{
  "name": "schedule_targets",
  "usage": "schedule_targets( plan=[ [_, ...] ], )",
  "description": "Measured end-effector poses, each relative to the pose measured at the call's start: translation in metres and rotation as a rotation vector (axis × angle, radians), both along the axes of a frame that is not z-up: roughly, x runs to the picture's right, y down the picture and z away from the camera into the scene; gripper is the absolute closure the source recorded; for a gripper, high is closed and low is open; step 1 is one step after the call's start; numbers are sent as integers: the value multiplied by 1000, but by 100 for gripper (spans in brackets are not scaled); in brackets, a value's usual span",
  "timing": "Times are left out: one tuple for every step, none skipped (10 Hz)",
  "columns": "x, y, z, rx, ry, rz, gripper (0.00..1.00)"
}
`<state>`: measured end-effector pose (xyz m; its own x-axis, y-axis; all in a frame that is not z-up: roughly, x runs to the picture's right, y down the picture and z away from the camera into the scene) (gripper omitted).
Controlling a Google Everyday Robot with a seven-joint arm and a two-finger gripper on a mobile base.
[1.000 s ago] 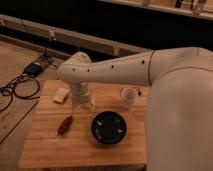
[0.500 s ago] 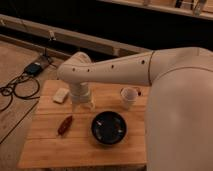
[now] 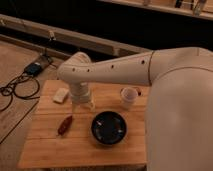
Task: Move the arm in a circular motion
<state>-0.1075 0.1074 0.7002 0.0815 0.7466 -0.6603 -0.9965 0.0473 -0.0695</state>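
The arm is large, glossy and cream-white. It reaches from the right across a wooden table to a bulbous joint at the left, then turns down into a ribbed wrist. The gripper sits at the wrist's lower end, well above the table top left of centre. It is mostly hidden by the wrist.
On the table lie a white block at the left, a reddish-brown object in front of it, a dark round bowl in the middle and a white cup to the right. Cables and a device lie on the floor at the left.
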Motion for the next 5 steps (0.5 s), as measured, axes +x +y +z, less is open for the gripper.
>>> schedule_targets(
  plan=[
    [-4,14,-6,-10,-26,-2,35],
    [-4,23,-12,-15,-41,-3,35],
    [-2,37,-19,-20,-60,2,35],
    [2,47,-25,-23,-70,14,35],
    [11,54,-28,-24,-67,25,35]
  ],
)
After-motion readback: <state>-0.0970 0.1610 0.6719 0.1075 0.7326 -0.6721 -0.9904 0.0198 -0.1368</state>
